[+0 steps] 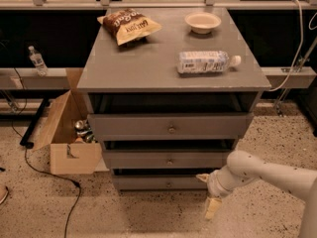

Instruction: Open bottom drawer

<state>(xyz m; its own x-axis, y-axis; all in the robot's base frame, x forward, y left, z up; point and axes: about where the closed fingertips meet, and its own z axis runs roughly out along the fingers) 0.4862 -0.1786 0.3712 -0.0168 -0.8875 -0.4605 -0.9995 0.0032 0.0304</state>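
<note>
A grey table (148,66) with three stacked drawers fills the middle of the view, standing on a speckled floor (148,217). The white arm (267,171) reaches in from the lower right, low down beside the table's base. An open cardboard box (62,133) sits on the floor against the table's left side.

The bottom drawer (143,182) is the lowest of the three, right above the floor. Its front is flat, plain grey and the narrowest-looking of the stack, lying in shadow under the middle drawer (148,159), with a dark gap along its upper edge. The top drawer (148,126) has the widest-looking front.

On the tabletop, a brown chip bag (128,26) lies at the back left. A clear plastic bottle (205,62) lies on its side towards the right, and a pale bowl (202,22) stands at the back right.

The pincer (208,195) hangs near the floor, just beside the right end of the bottom drawer's front. It is released. It is well apart from the small round metal knob (169,184) at the centre of that front.
</note>
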